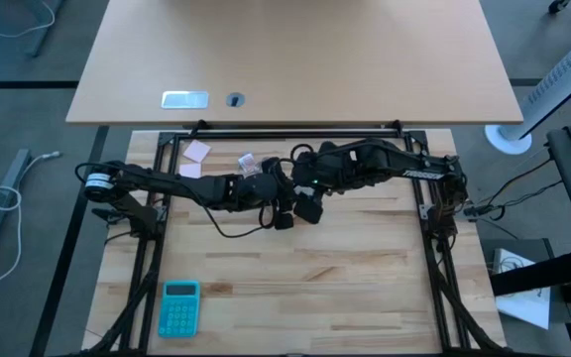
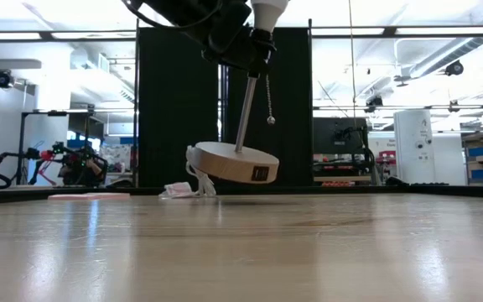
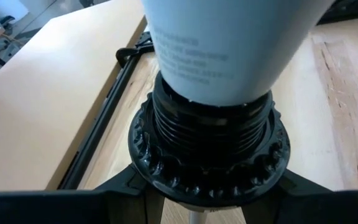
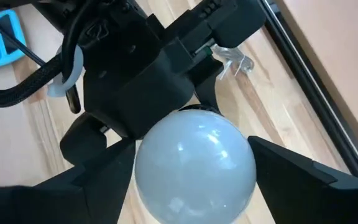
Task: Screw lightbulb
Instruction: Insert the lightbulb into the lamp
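White frosted lightbulb [image 4: 194, 163], round dome with tapered neck bearing faint grey print, seated base-down in black ribbed socket [image 3: 209, 155], raised well above the table near its middle.

lightbulb [image 4: 194, 163]: you see frosted pale white glass; faint grey print on its neck in the left wrist view.
socket [image 3: 209, 149]: black, with ridged threads.
lamp stem [image 2: 246, 113]: silvery grey.
wooden disc [image 2: 231, 162]: pale wood, with a small dark label on its edge.
left hand [image 3: 185, 202]: black.
right hand [image 4: 194, 168]: black fingers.
desk [image 1: 315, 258]: your work surface shows light, streaky wood planks in a black frame.
calculator [image 1: 178, 307]: turquoise with lighter keys.
sticky notes [image 1: 195, 152]: pale pink.
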Tool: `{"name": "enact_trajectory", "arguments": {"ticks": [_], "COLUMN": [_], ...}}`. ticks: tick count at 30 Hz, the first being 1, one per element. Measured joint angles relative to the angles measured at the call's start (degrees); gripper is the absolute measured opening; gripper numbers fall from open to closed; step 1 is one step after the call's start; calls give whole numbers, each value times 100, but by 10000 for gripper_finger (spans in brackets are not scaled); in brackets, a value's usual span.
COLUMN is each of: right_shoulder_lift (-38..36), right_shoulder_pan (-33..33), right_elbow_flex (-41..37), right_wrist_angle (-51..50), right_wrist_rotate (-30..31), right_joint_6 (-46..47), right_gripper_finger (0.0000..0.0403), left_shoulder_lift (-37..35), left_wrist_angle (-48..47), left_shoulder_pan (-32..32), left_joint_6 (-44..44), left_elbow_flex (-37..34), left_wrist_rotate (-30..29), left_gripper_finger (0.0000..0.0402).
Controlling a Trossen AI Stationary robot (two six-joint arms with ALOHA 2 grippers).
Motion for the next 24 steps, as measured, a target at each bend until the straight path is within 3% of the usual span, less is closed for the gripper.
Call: {"name": "enact_trajectory", "arguments": {"ticks": [7,24], "right_shoulder_lift": [-14,-26], "right_shoulder_pan": [20,31], "right_elbow_flex": [199,365], "right_wrist_angle": [-5,-469], "right_wrist_rotate": [-29,27], "right_joint_6": [-1354,-5722], "right_gripper_finger": [345,344], "left_shoulder_lift": [-11,-11], "left_wrist_angle": [1,-105], "left_shoulder_pan": [7,9], "left_joint_6": [-1,60], "left_elbow_flex": [17,16], "left_wrist_rotate": [-9,-1], "left_gripper_finger": [145,145]}}
